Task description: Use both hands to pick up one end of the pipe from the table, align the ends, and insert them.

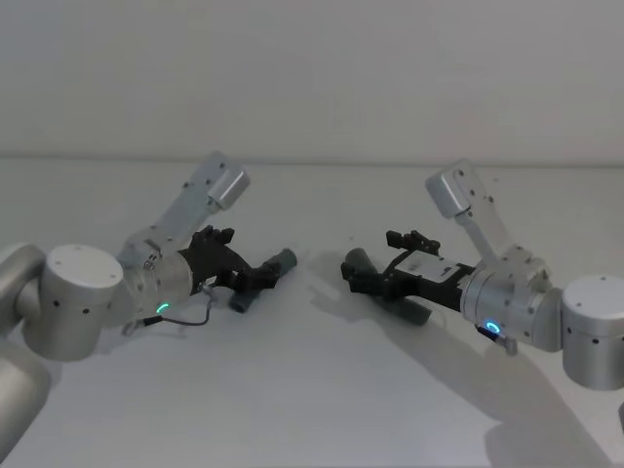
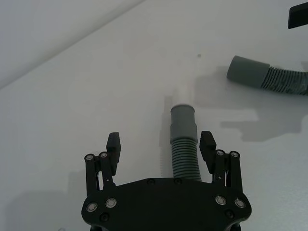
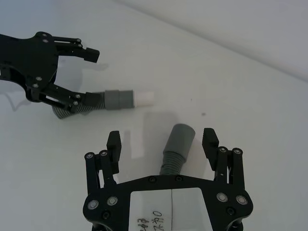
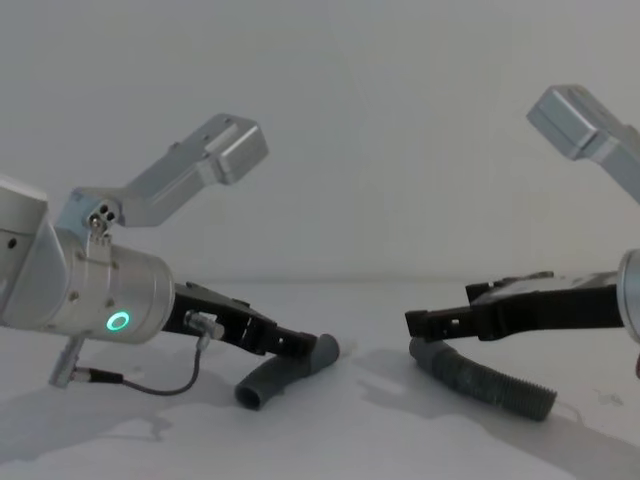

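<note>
Two dark grey pipe pieces lie on the whitish table point(image 1: 312, 400). The left piece point(image 1: 283, 260) is ribbed with a smooth grey cuff point(image 2: 183, 120) and a pale tip. It lies between the fingers of my open left gripper point(image 2: 161, 144), close to one finger point(image 2: 207, 143). The right piece point(image 1: 362, 261) is also ribbed, and its smooth cuff point(image 3: 181, 135) points toward the left piece. My open right gripper point(image 3: 162, 143) straddles it without clamping. In the chest view both grippers point(image 4: 292, 345) point(image 4: 425, 325) sit low over the pieces point(image 4: 283, 372) point(image 4: 482, 376), whose ends face each other across a gap.
A pale wall point(image 1: 312, 78) rises behind the table's far edge. A thin black cable point(image 4: 150, 388) loops under the left wrist. Bare table lies between the two pieces and in front of both arms.
</note>
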